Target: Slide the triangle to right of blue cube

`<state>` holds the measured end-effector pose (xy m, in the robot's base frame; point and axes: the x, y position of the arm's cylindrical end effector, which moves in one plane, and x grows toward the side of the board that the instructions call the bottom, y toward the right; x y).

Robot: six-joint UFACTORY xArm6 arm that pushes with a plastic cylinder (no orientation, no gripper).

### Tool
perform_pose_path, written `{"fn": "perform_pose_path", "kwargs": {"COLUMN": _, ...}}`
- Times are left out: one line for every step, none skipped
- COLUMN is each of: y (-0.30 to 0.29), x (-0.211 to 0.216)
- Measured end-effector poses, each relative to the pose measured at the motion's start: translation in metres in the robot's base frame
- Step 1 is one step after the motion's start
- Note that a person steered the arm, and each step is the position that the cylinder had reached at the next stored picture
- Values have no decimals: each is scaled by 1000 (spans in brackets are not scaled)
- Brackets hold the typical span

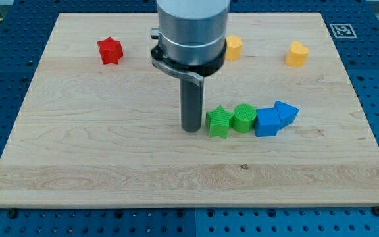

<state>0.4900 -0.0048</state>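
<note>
In the camera view, my tip point(191, 129) rests on the desk point(110, 164) just left of the green star point(218, 122). A row runs rightward from there: green cylinder point(243, 118), blue cube point(266, 122), then the blue triangle point(286, 112) touching the cube's right side, slightly farther back. My end effector is a bare rod, grasping nothing. The triangle seems already placed.

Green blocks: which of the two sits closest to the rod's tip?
The green star, at the view's left end of the row, just right of my tip. The green cylinder lies beyond it, next to the blue cube.
</note>
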Motion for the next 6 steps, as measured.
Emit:
{"fn": "perform_pose_path", "kwargs": {"y": 11, "x": -37}}
{"fn": "perform_pose_path", "kwargs": {"y": 47, "x": -63}}
{"fn": "perform_pose_path", "kwargs": {"y": 102, "x": -73}}
{"fn": "perform_pose_path", "kwargs": {"y": 155, "x": -72}}
{"fn": "perform_pose_path", "kwargs": {"y": 177, "x": -50}}
{"fn": "perform_pose_path", "kwargs": {"y": 185, "x": -28}}
